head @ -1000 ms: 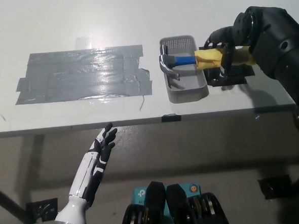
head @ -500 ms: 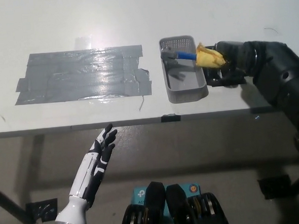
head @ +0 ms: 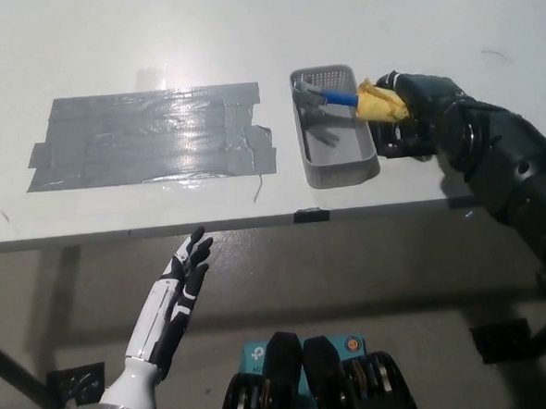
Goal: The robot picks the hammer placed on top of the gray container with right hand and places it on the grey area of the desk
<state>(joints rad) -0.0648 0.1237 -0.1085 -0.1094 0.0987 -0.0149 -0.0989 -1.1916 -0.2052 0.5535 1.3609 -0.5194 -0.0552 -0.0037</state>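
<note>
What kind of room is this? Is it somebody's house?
Probably not a house; it looks more like a robot test lab or workshop. There is a plain white table with a patch of grey tape marked on it, a small grey basket, and a hammer held by the robot's black right hand.

Support surface: a white desk fills the upper part of the head view; its front edge runs across the middle of the picture.
Grey area: a patch of overlapping grey tape strips lies flat on the desk, left of centre, with ragged ends and a glossy glare on top.
Container: a gray container, long and narrow, stands on the desk just right of the tape patch, apart from it, near the front edge.
Edge marker: a small black tab sits on the front edge below the container.
</note>
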